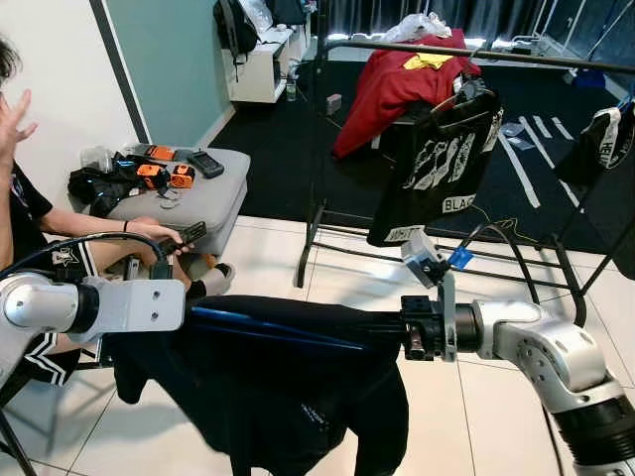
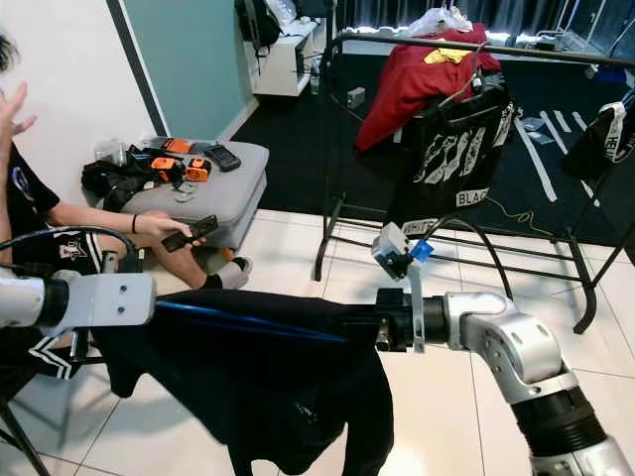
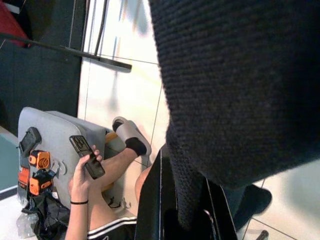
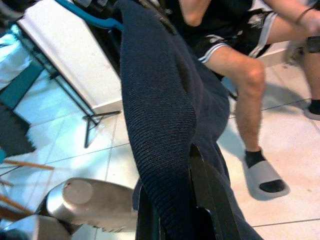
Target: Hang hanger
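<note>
Both grippers (image 1: 412, 337) (image 1: 159, 270) pinching dark garment (image 1: 288, 387) on blue hanger (image 1: 268, 319), lower centre; rail (image 1: 476, 52), upper right, not reached.

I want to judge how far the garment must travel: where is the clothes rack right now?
The clothes rack stands ahead, slightly right of centre in the head views, on the white tiles at the edge of the dark floor, behind the dark garment stretched between both arms.

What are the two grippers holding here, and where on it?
Both hold the dark garment stretched between them: left gripper and right gripper each pinch an opposite edge.
</note>
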Controlling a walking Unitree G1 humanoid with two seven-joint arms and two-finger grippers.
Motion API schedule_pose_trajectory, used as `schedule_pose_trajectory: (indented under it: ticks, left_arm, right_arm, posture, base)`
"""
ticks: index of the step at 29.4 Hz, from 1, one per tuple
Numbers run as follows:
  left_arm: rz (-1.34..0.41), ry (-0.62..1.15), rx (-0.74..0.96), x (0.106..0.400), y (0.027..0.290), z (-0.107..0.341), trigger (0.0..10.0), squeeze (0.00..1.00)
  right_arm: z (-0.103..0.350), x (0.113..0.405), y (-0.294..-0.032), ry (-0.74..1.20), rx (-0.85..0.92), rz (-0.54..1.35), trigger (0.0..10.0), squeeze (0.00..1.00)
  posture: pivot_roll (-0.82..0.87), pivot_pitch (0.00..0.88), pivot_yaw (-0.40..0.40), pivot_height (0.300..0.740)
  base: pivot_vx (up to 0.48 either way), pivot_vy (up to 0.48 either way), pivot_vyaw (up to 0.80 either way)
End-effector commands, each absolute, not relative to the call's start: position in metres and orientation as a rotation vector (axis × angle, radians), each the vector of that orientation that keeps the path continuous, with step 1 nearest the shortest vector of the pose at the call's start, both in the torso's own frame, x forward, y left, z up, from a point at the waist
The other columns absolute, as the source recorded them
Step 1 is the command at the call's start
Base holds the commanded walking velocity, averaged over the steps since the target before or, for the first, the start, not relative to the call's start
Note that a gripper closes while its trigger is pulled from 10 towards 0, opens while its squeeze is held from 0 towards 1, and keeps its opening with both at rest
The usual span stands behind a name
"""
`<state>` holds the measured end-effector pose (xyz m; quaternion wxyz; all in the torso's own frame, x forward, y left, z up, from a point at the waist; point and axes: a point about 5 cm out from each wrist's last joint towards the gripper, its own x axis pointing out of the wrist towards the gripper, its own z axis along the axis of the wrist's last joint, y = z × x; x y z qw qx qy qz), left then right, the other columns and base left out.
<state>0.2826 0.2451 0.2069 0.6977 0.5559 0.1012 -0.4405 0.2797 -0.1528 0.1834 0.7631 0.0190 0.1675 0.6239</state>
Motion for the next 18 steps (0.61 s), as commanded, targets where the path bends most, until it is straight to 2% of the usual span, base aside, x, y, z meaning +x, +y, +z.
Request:
schedule_pose_trajectory:
  ticks: [1,11,12,15,18]
  left_arm:
    - [-0.984,0.242,1.278,0.283,0.250,0.214,10.0,0.00]
    - [-1.092,0.169,1.297,0.295,0.210,0.198,10.0,0.00]
    - [-1.117,0.156,1.266,0.294,0.198,0.192,10.0,0.00]
    - [-1.134,0.159,1.223,0.293,0.190,0.188,10.0,0.00]
    - [-1.109,0.192,1.223,0.294,0.191,0.181,10.0,0.00]
  right_arm:
    - [0.184,0.277,-0.150,0.374,0.038,1.395,0.0,0.00]
    - [0.188,0.281,-0.127,0.355,0.058,1.450,0.0,0.00]
    - [0.184,0.287,-0.126,0.367,0.037,1.411,0.0,0.00]
    - [0.180,0.293,-0.127,0.376,0.012,1.356,0.0,0.00]
    - [0.177,0.299,-0.130,0.386,0.009,1.300,0.0,0.00]
  posture:
    - [-0.07,0.059,0.014,0.740]
    - [-0.08,0.047,0.014,0.740]
    - [-0.08,0.046,0.014,0.740]
    - [-0.08,0.042,0.016,0.740]
    - [-0.08,0.042,0.014,0.740]
  base:
    - [0.000,0.000,0.00]
    - [0.000,0.000,0.00]
    - [0.000,0.000,0.00]
    - [0.000,0.000,0.00]
    - [0.000,0.000,0.00]
